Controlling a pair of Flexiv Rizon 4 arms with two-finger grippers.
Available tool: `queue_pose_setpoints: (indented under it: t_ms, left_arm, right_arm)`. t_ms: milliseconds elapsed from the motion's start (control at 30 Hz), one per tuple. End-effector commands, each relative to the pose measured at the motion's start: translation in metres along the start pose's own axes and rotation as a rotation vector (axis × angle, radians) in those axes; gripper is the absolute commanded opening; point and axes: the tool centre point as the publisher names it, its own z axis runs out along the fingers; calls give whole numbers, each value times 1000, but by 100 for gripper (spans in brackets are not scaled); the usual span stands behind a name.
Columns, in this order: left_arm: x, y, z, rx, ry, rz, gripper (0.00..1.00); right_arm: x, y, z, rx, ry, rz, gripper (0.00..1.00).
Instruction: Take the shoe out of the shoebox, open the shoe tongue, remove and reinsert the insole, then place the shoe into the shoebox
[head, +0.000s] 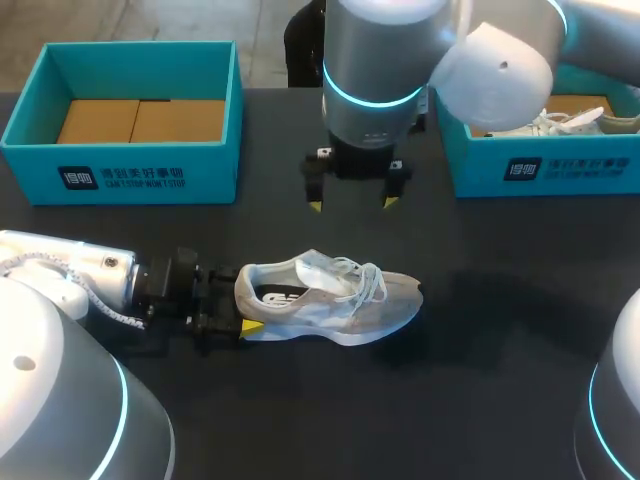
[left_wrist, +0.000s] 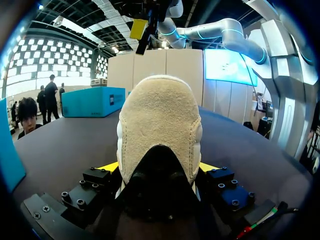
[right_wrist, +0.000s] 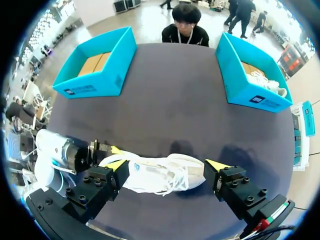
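Sneaker (head: 330, 297), pale grey and white, sits on its sole in the middle of the dark desk (head: 500, 380), out of any box, heel to the left and toe to the right. The left claw (head: 245, 300) comes in low along the desk and is clamped on the heel, one yellow tip on each side. The left wrist view shows the suede heel filling the space between its fingers. I judge that this grip is there to pin the shoe so it cannot slide or tip while the other arm works on it.

The right claw (head: 352, 204) hangs above the shoe, slightly to the far side, with its fingers spread wide and holding nothing. Seen from its own wrist, the laces and mouth of the shoe lie below it, between the two tips and clear of both. That suits a descent onto the tongue, which looks like the step in hand.

The teal shoebox (head: 120, 170) at far left is bare down to its cardboard floor, probably the place for the return. The shoebox (head: 540, 170) at far right holds another white shoe (head: 560, 122)
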Motion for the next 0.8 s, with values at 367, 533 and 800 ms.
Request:
queue_pose_setpoints:
  t_ms: [367, 533, 800]
  left_arm:
    - [3, 2, 1, 0, -4, 0, 0]
    - [3, 2, 1, 0, -4, 0, 0]
    - [3, 2, 1, 0, -4, 0, 0]
  right_arm:
    - [8, -3, 0, 2, 4, 13, 100]
    - [21, -7, -4, 6, -3, 32, 100]
    - [43, -14, -10, 0, -7, 36, 100]
